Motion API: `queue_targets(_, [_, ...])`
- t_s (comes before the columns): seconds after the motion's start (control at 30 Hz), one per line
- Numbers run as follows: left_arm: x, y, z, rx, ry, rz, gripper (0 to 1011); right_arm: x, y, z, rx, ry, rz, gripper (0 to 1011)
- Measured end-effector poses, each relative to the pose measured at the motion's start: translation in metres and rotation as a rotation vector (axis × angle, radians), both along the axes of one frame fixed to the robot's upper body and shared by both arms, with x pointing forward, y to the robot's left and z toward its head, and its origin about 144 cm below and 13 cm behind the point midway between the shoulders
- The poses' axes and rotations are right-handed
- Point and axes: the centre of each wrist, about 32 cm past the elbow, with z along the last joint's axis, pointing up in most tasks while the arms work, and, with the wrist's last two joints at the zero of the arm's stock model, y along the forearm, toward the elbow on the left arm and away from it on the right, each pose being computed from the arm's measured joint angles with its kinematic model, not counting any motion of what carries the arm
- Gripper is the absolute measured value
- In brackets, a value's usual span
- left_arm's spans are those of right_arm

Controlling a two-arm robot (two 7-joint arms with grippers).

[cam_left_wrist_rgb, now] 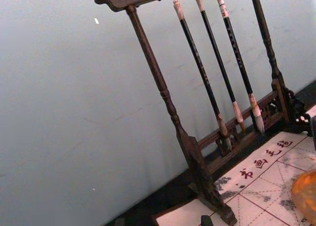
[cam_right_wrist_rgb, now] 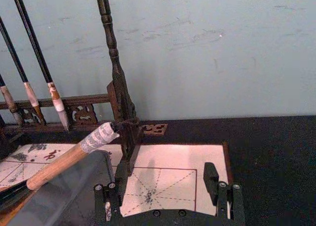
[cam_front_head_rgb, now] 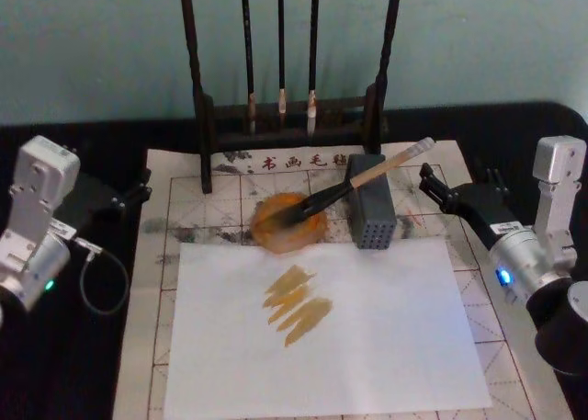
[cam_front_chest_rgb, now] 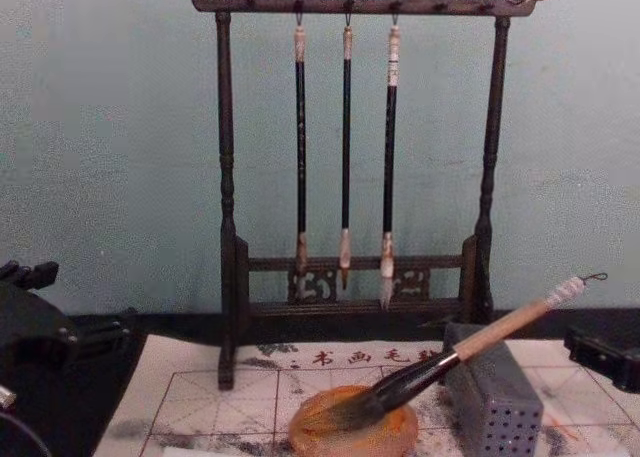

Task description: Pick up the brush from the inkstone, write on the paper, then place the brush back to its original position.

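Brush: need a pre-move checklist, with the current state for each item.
1. Brush tip in the inkstone, handle propped on the grey block: ok.
2. Right pincer open, beside the handle's white-wrapped end, not touching: ok.
3. Left pincer off the left edge of the gridded paper, away from the brush: ok.
4. White sheet lies flat on the gridded paper: ok.
5. Sheet unmarked: not ok, amber strokes are on it.
6. Room between the handle end and the brush rack for a lift: cannot tell.
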Motion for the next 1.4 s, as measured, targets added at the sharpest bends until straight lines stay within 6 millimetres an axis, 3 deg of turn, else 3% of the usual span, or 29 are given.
queue_targets(1.4, [0.0, 0.0, 0.0, 0.0, 0.0, 0.0, 1001, -0.0005, -0.0003, 0.0004, 0.0, 0.003, 0.004, 1000])
